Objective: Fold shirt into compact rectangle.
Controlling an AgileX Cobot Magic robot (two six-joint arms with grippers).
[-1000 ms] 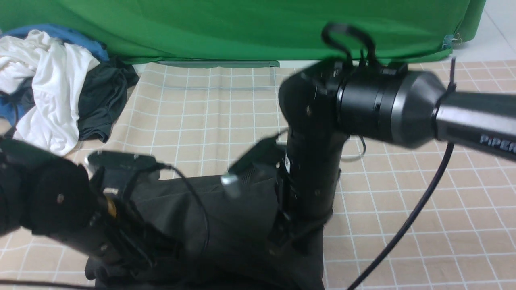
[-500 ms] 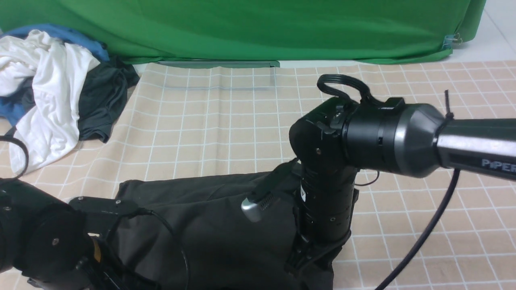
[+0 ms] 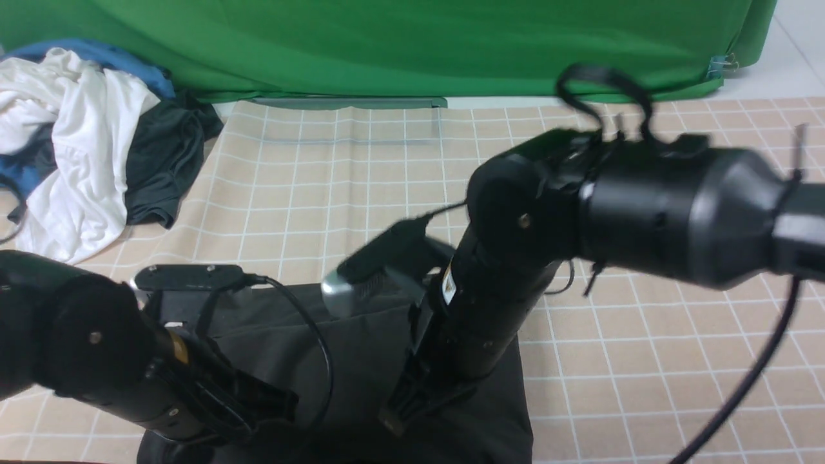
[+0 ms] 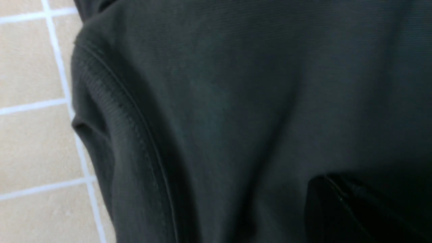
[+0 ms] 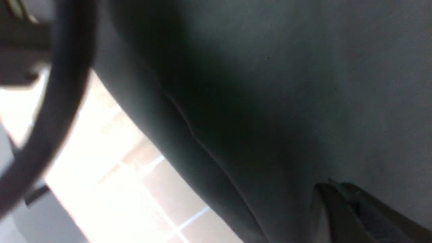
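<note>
The black shirt (image 3: pixel 361 348) lies bunched on the checked cloth at the near middle, between my two arms. My left gripper (image 3: pixel 280 409) is low at the near left, shut on the shirt's fabric. In the left wrist view, folds of the shirt (image 4: pixel 216 101) run to the closed left gripper (image 4: pixel 325 179), and a stitched hem (image 4: pixel 128 128) curves beside it. My right gripper (image 3: pixel 394 420) points down into the shirt's right part. The right wrist view has the right gripper (image 5: pixel 325 186) shut over the shirt (image 5: pixel 270 84), which lies on the table.
A pile of white, blue and dark clothes (image 3: pixel 84 148) sits at the far left. A green backdrop (image 3: pixel 387 45) closes off the far side. The beige checked tablecloth (image 3: pixel 644 361) spreads to the right. A black cable (image 3: pixel 741 386) hangs from the right arm.
Half a second ago both arms were about as high as now, with the shirt spread wider. They have since moved a little, the right wrist leans left, and the shirt is gathered narrower between them.
</note>
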